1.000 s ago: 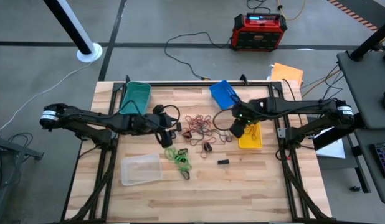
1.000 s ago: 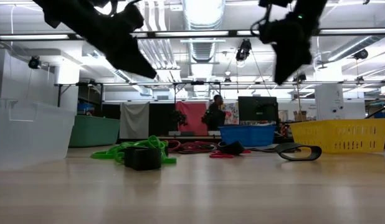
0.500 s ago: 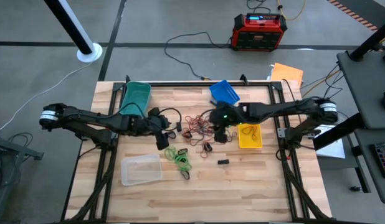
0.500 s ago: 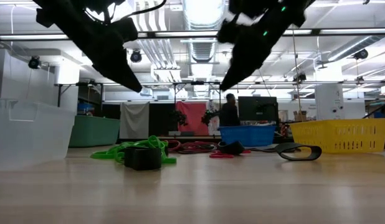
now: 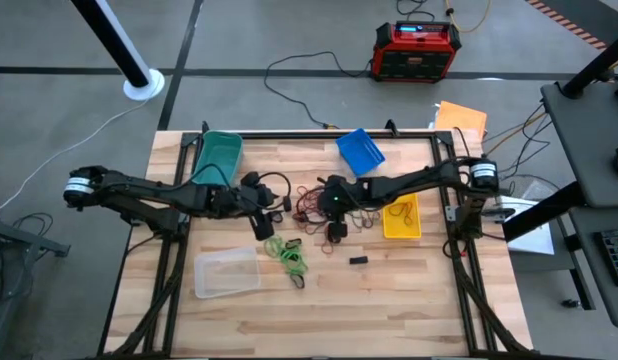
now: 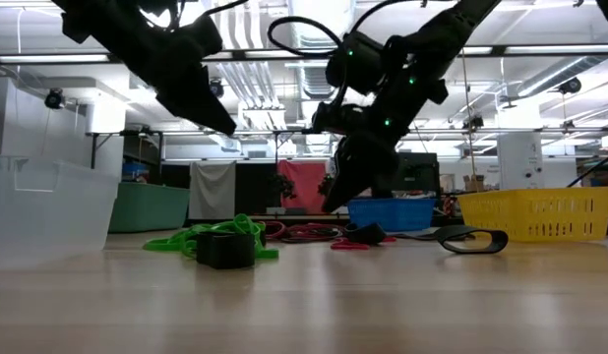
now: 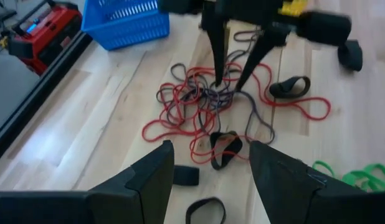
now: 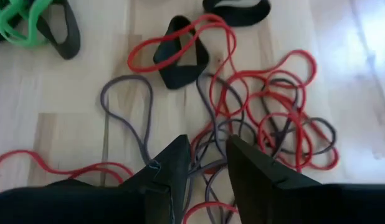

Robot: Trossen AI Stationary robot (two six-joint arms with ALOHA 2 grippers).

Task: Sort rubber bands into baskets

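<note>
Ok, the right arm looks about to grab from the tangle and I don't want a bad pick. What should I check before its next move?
1. Right gripper over the tangled rubber bands: ok.
2. Fingers straddle strands, narrow gap: ok; not yet clamped.
3. Only one band between the fingers: cannot tell, red and grey loops overlap there.
4. Left gripper open, apart from the right one: ok.
5. Yellow basket, blue basket unobstructed: ok.
6. Band colour matched to a basket: cannot tell.
</note>
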